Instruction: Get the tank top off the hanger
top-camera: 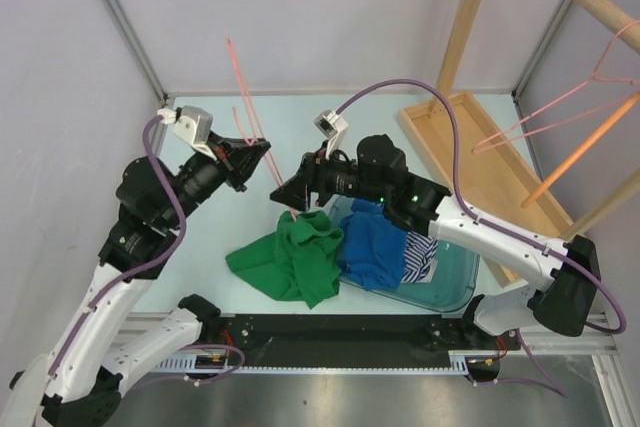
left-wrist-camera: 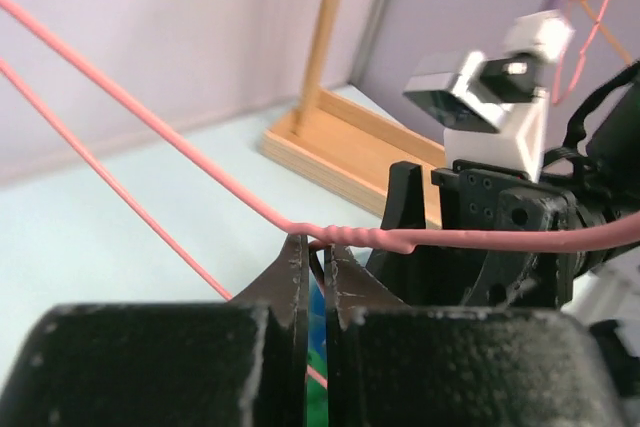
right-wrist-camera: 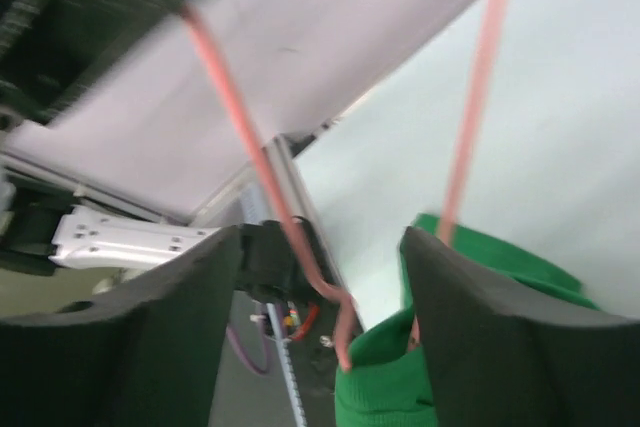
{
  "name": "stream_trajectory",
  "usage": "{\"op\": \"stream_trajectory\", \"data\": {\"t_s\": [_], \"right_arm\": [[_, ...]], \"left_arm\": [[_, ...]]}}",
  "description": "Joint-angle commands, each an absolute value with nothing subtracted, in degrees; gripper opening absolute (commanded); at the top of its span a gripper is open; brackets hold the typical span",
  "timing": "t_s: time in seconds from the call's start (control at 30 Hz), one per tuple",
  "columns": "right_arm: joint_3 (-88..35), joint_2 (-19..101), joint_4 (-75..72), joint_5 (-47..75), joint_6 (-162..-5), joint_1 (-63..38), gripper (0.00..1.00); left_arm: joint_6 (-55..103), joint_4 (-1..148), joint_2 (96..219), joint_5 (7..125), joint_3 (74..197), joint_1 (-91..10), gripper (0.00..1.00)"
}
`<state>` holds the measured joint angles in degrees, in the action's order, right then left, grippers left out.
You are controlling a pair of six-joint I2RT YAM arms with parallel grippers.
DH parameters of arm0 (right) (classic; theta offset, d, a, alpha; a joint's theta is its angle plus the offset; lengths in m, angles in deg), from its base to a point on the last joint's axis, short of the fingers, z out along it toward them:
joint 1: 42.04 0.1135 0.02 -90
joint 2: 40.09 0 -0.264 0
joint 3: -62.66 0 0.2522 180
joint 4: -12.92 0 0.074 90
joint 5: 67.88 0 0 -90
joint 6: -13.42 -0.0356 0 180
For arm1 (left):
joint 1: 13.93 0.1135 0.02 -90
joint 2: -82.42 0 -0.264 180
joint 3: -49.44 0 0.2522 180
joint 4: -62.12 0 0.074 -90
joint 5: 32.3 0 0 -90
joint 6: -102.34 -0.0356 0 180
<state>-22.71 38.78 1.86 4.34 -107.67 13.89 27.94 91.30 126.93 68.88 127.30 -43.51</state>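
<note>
**Counter** (top-camera: 300, 112): pale, walled on the left, far and right sides. Open room lies far left and far centre. A wooden rack (top-camera: 470, 162) with a spare hanger (top-camera: 560, 107) takes the right side. A clear bin (top-camera: 462, 282) of blue clothes (top-camera: 372, 245) sits near right.

**Hanger** (top-camera: 243, 87): pink wire, raised over mid-counter, leaning toward the far wall.

**Left end effector** (top-camera: 250, 159): fingers together, clamped on the hanger wire.

**Right end effector** (top-camera: 290, 195): fingers apart, straddling the wire with no grip on it.

**Tank top** (top-camera: 295, 257): green, heaped on the counter just near of the right end effector, against the bin's left wall.

**Right wrist view only:** green cloth reaches up to the wire between the open fingers.

**Left wrist view only:** the wire is nipped at the very fingertips (left-wrist-camera: 296, 265)
</note>
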Motion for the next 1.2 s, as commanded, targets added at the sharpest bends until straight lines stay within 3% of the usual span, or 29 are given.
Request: {"op": "stream_trajectory", "data": {"t_s": [0.0,0.13,0.33,0.57,1.17], "right_arm": [[-25.45,35.33,-3.91,5.16,-106.02,11.84,0.78],[-25.89,33.39,-5.59,2.01,-104.26,11.84,0.84],[-25.37,32.33,-6.2,-5.46,-102.77,14.47,0.72],[-22.29,30.75,-4.53,-6.62,-104.44,20.71,0.68],[-18.5,31.98,-1.8,-3.64,-107.6,26.52,0.6]], "left_arm": [[12.89,81.34,122.68,68.06,126.31,-43.28,0.0],[13.83,83.87,122.06,67.54,127.88,-43.2,0.0],[27.35,91.78,121.98,69.13,131.23,-43.2,0.0],[35.63,100.05,121.97,70.0,133.16,-43.2,0.0],[39.59,98.47,121.09,72.29,135.27,-43.2,0.0]]}}
